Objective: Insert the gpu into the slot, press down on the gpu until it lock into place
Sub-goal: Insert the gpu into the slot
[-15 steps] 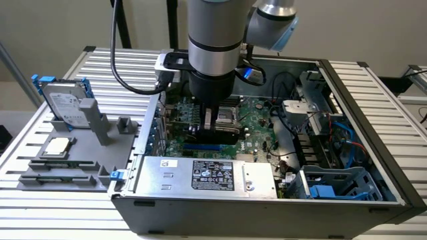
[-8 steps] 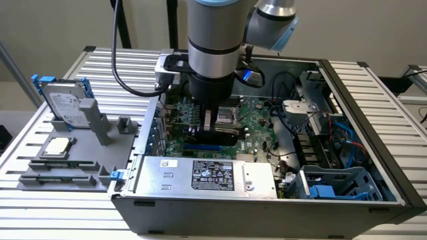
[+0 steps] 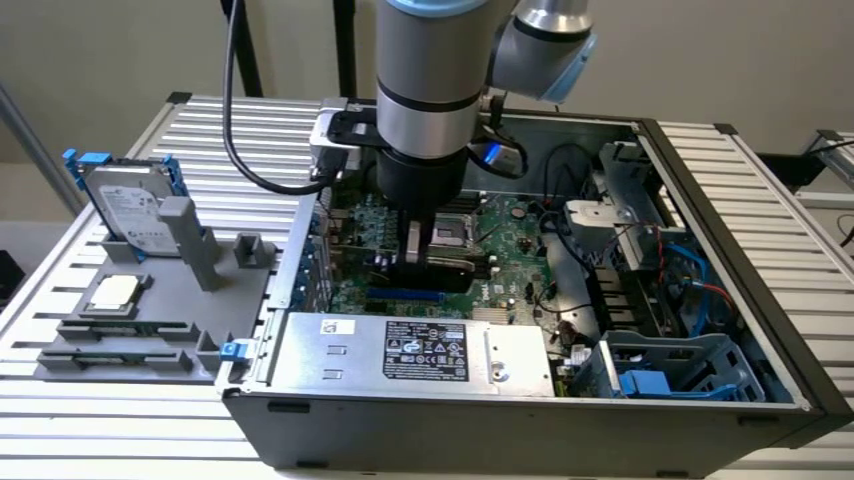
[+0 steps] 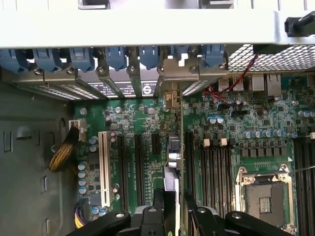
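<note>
The gripper (image 4: 175, 204) pinches the gpu (image 4: 173, 164), a finger on each face, holding the card upright (edge-on from the wrist). Just beneath, the blue slot (image 3: 407, 296) shows partly bare on the motherboard (image 3: 521, 255) — so, as I judge it, the card is lined up over it but not seated; the push home and the locking are not yet done.

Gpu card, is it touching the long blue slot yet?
Cannot tell. In the exterior view the gpu stands right over the slot, but its bottom edge hides where they would meet.
</note>
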Action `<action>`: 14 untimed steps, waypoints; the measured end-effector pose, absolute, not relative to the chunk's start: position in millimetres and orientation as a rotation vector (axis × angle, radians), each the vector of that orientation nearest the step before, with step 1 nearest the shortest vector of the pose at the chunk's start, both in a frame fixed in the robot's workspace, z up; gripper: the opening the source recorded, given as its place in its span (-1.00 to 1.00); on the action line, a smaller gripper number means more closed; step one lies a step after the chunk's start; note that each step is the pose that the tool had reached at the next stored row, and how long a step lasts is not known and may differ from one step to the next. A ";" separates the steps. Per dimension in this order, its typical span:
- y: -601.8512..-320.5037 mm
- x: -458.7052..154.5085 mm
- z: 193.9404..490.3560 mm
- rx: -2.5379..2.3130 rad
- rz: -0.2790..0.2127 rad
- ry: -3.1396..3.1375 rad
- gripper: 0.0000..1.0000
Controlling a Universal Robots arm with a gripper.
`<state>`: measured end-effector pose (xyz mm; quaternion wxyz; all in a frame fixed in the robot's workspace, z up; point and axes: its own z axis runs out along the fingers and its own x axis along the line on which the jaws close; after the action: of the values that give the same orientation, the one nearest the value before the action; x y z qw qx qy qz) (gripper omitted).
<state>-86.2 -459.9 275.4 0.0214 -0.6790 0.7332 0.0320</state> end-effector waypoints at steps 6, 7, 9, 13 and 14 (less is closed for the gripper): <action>-459.8 -86.1 274.9 -2.107 0.100 2.275 -0.48; -459.7 -86.1 274.9 -2.107 0.100 2.275 -0.48; -459.7 -86.1 274.9 -2.107 0.100 2.275 -0.48; -459.7 -86.1 274.5 -2.111 0.100 2.271 -0.48; -459.7 -86.1 274.3 -2.113 0.100 2.269 -0.48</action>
<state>-86.1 -459.7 274.3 0.0195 -0.6811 0.7313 0.0322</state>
